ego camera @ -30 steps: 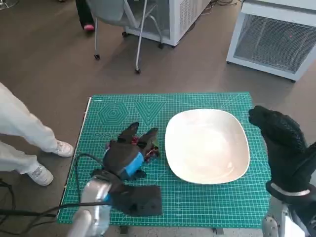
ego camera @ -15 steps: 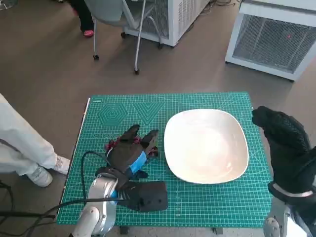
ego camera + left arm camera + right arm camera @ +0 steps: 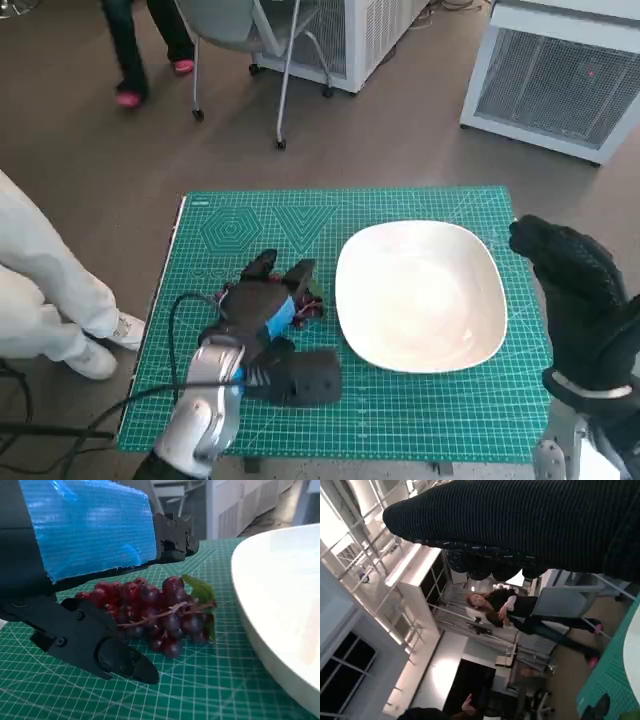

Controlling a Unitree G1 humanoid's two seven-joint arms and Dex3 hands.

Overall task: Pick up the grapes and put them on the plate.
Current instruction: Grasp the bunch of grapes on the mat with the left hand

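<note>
Grapes [image 3: 155, 612] lie on the mat [image 3: 400, 420] just beside the plate's [image 3: 420, 295] left rim, and the left hand [image 3: 262, 305] has edged closer over them, fingers [image 3: 100, 645] spread around the bunch but not yet clamped, so the pickup looks imminent.

Right hand [image 3: 530, 525] in black knit glove fills the top as a dark band, fingers hardly visible, nothing seen in it. Behind it a person [image 3: 520, 611] in dark clothes stands on the brown floor [image 3: 570, 672] beside a grey chair [image 3: 565, 600], with white shelving [image 3: 427, 587] nearby. A corner of the green mat [image 3: 615, 690] and a sliver of the white plate [image 3: 634, 652] show at one edge.
</note>
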